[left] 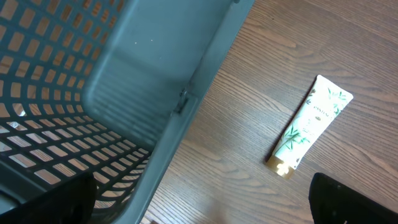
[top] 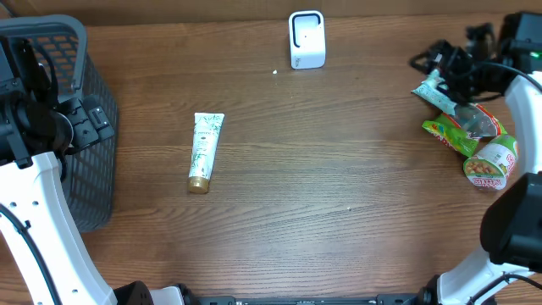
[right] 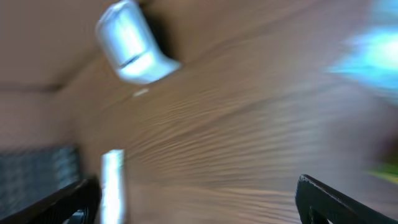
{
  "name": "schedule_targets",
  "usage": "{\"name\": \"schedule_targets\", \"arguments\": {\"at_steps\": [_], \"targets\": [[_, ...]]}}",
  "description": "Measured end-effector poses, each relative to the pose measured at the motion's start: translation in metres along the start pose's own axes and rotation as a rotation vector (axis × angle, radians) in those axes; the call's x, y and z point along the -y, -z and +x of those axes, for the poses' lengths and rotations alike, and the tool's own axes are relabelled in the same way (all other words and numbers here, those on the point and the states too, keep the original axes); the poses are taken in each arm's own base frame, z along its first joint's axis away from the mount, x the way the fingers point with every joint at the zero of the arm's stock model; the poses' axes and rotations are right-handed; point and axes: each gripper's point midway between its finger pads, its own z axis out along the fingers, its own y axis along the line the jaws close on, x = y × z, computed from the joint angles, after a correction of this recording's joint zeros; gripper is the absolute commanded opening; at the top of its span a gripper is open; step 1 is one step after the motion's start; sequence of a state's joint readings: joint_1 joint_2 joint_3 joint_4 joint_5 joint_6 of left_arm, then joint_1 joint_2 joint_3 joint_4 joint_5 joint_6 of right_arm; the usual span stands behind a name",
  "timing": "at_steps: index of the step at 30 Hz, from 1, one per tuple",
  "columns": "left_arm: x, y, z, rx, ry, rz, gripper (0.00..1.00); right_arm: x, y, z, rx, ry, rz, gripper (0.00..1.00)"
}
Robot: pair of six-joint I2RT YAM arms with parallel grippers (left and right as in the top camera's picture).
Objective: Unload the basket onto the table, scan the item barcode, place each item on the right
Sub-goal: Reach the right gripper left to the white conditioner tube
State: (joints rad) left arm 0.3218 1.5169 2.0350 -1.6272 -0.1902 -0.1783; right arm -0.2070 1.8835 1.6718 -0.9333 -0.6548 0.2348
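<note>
The right gripper (top: 436,63) is pictured at the far right of the wooden table (top: 339,212), its two fingers spread wide with nothing held between them. Just beside it a pale teal packet (top: 430,89) is laid on the wood, and a green snack packet (top: 449,131) and a round printed tub (top: 491,161) are grouped a little further back toward the arm's base. Well ahead of the gripper and off to its left, the white scanner (top: 306,38) is stood upright near the table's far edge; in the wrist view, badly blurred, it is made out in the upper left. The left gripper (left: 199,186) is likewise held wide apart and empty, hung above the edge of the grey mesh basket (left: 155,81). To its right, clear of the basket, a white tube (left: 309,127) printed with green leaves is laid flat on bare wood, its gold cap turned toward the near edge of the table. Tube and scanner are set well apart, and neither is touched by either gripper
</note>
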Motion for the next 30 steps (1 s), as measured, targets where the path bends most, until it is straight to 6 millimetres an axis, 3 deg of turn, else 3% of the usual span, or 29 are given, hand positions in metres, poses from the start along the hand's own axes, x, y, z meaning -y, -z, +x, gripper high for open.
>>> {"name": "schedule_targets", "arguments": {"at_steps": [3, 6, 11, 13, 14, 18, 23, 26, 30], "targets": [[0.000, 0.000, 0.000, 0.000, 0.000, 0.000, 1.00, -0.049, -0.022, 0.019, -0.061, 0.094, -0.115, 1.00], [0.000, 0.000, 0.000, 0.000, 0.000, 0.000, 1.00, -0.100, -0.050, 0.051, -0.131, 0.202, -0.184, 1.00], [0.000, 0.000, 0.000, 0.000, 0.000, 0.000, 1.00, -0.199, -0.096, 0.126, -0.213, 0.431, -0.312, 1.00], [0.000, 0.000, 0.000, 0.000, 0.000, 0.000, 1.00, -0.224, -0.112, 0.150, -0.230, 0.484, -0.343, 1.00], [0.000, 0.000, 0.000, 0.000, 0.000, 0.000, 1.00, -0.238, -0.129, 0.174, -0.265, 0.511, -0.357, 1.00], [0.000, 0.000, 0.000, 0.000, 0.000, 0.000, 1.00, -0.248, -0.174, 0.221, -0.336, 0.537, -0.339, 1.00], [0.000, 0.000, 0.000, 0.000, 0.000, 0.000, 1.00, -0.222, -0.234, 0.259, -0.381, 0.519, -0.227, 1.00], [0.000, 0.000, 0.000, 0.000, 0.000, 0.000, 1.00, -0.216, -0.255, 0.274, -0.364, 0.537, -0.183, 1.00], [0.000, 0.000, 0.000, 0.000, 0.000, 0.000, 1.00, -0.228, -0.266, 0.291, -0.303, 0.599, -0.154, 1.00]]}}
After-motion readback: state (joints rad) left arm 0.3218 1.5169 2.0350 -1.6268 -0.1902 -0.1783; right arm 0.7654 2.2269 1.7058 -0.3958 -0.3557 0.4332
